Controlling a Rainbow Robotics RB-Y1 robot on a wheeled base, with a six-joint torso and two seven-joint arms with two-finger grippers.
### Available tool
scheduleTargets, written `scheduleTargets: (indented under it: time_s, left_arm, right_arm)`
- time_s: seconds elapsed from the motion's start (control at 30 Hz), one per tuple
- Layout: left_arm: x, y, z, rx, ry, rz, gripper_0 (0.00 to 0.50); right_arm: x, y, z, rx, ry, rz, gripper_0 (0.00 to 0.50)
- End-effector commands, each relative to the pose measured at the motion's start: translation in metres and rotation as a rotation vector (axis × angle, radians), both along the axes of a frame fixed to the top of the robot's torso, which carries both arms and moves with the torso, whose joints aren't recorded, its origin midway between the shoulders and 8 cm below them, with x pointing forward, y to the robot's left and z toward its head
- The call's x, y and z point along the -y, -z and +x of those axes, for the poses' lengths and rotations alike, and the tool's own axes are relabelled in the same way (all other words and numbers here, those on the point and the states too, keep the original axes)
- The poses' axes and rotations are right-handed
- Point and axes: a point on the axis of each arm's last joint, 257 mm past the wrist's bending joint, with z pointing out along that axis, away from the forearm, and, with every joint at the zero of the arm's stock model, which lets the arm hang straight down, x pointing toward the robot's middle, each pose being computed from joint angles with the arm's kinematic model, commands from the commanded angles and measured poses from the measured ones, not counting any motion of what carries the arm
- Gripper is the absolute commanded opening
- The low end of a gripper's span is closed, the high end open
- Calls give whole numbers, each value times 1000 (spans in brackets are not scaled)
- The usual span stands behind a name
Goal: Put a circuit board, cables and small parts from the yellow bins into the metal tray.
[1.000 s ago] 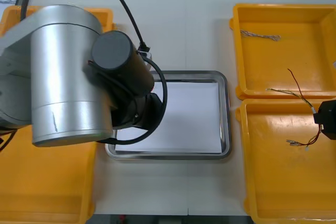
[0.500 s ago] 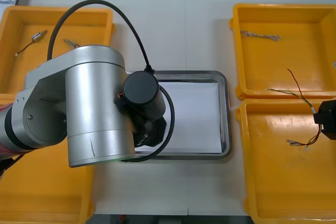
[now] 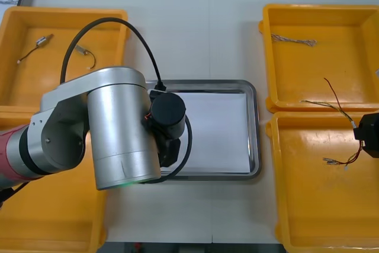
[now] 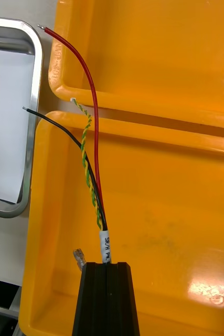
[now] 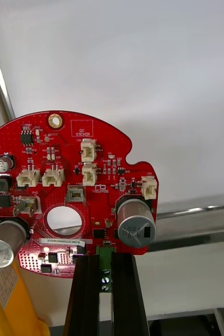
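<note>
Left arm [image 3: 112,128] hangs over the tray's [image 3: 254,128] left part. Left jaws are clenched on the rim of the board [image 5: 70,189], at its green terminal. The parts side faces the wrist camera.

Behind the board lies the tray's white floor. The tray's rim runs close by the board's gripped edge and along one flank, so this looks like a corner. Height above the floor: cannot tell.

Step in hand, as I read it: set the board down in the tray.
- Carry it further in from the corner so no edge lands on the rim.
- Lower it flat until it rests on the floor before letting go.
- Leave bare floor for what follows.

Right jaws grip a cable [image 4: 93,157] by its labelled end, over the near right bin [image 4: 159,210].
</note>
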Motion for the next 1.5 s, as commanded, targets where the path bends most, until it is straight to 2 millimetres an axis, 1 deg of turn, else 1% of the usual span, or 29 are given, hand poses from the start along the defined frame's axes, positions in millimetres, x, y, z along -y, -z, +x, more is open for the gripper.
scheduleTargets:
  time_s: [0.03,0.17,0.4,0.63,0.7,0.83,0.97,1.13,1.4,1.5]
  left_arm:
    - [2,10,-3,-11,33,30,0]
    - [0,15,-4,-15,35,39,0]
    - [-3,30,-8,-20,43,72,0]
    - [3,40,-15,-27,66,85,0]
    - [1,41,-15,-31,65,90,0]
    - [4,46,-12,-26,73,92,0]
    - [13,50,-2,-5,89,71,0]
    - [19,54,4,10,107,52,0]
    - [7,71,5,10,101,100,0]
    - [4,73,5,10,103,109,0]
  right_arm:
    - [-5,-8,1,17,2,-3,0]
    - [-5,-8,1,17,2,-3,0]
    - [-5,-8,1,17,2,-3,0]
    - [-5,-8,1,17,2,-3,0]
    - [-5,-8,1,17,2,-3,0]
    - [-5,-8,1,17,2,-3,0]
    - [-5,-8,1,17,2,-3,0]
    - [-5,-8,1,17,2,-3,0]
    - [-5,-8,1,17,2,-3,0]
    - [-5,-8,1,17,2,-3,0]
